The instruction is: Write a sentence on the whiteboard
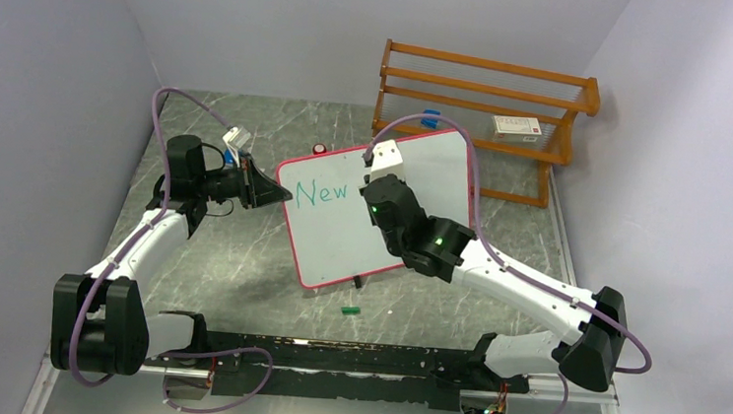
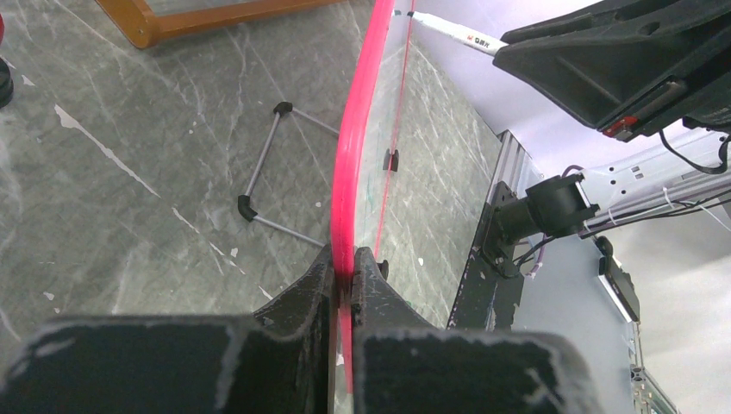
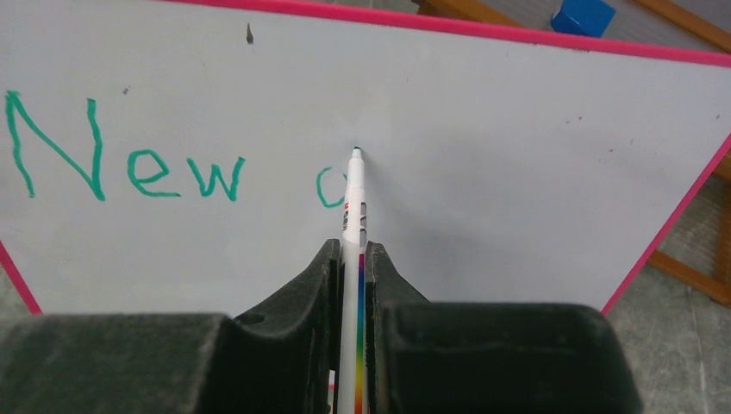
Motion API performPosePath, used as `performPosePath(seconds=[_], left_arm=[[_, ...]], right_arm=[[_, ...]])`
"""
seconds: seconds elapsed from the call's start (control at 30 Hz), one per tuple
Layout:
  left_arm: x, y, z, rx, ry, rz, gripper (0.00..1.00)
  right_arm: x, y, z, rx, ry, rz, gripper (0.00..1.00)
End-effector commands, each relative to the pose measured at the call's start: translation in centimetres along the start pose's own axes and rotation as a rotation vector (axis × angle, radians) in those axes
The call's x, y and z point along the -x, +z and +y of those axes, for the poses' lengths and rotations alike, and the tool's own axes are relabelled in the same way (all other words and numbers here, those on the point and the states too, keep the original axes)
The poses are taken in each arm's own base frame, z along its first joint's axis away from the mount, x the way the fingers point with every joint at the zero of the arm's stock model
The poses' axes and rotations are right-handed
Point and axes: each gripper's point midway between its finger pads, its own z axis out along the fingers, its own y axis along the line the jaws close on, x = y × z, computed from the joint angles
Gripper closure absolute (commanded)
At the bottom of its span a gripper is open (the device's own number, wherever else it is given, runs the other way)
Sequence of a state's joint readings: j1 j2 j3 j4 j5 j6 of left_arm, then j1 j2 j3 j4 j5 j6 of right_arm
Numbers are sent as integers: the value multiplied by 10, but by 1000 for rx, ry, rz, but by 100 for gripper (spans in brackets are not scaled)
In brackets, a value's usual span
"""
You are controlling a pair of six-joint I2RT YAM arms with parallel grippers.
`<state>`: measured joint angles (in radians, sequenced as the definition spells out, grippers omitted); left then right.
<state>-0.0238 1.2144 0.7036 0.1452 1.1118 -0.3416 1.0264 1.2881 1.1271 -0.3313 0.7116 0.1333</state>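
Note:
The whiteboard (image 1: pixel 340 240) stands tilted at mid-table, white with a pink-red rim (image 2: pixel 356 129). My left gripper (image 2: pixel 345 259) is shut on its left rim, seen at the board's left edge (image 1: pixel 281 196) in the top view. On the board the sentence (image 3: pixel 129 168) reads "New" in green, followed by a single curved stroke (image 3: pixel 324 187). My right gripper (image 3: pixel 349 252) is shut on a white marker (image 3: pixel 353 203) with a rainbow stripe. The marker's tip sits at the board surface just right of that stroke. From above, the right gripper (image 1: pixel 376 190) covers the board's middle.
A wooden rack (image 1: pixel 479 107) stands at the back right with a white box (image 1: pixel 518 128) on it and a blue object (image 1: pixel 431 116) by it. A green cap (image 1: pixel 350 311) lies in front of the board. A small red-and-white thing (image 1: pixel 320 149) sits behind it. The board's wire legs (image 2: pixel 263 168) rest on the table.

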Motion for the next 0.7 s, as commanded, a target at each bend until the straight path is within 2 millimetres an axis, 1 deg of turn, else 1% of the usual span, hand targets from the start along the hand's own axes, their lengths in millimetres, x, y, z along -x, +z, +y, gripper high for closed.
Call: performPosePath(seconds=[0.0, 0.17, 0.3, 0.67], left_arm=[[5, -3, 9, 28, 21, -26, 95], [5, -3, 9, 28, 22, -25, 95], [5, -3, 9, 28, 23, -26, 95], [5, -3, 9, 28, 20, -25, 95]], right_arm=[[27, 1, -5, -22, 37, -66, 100], [30, 3, -3, -18, 34, -67, 100], [27, 5, -3, -19, 28, -56, 100], [7, 5, 1, 6, 20, 7, 100]])
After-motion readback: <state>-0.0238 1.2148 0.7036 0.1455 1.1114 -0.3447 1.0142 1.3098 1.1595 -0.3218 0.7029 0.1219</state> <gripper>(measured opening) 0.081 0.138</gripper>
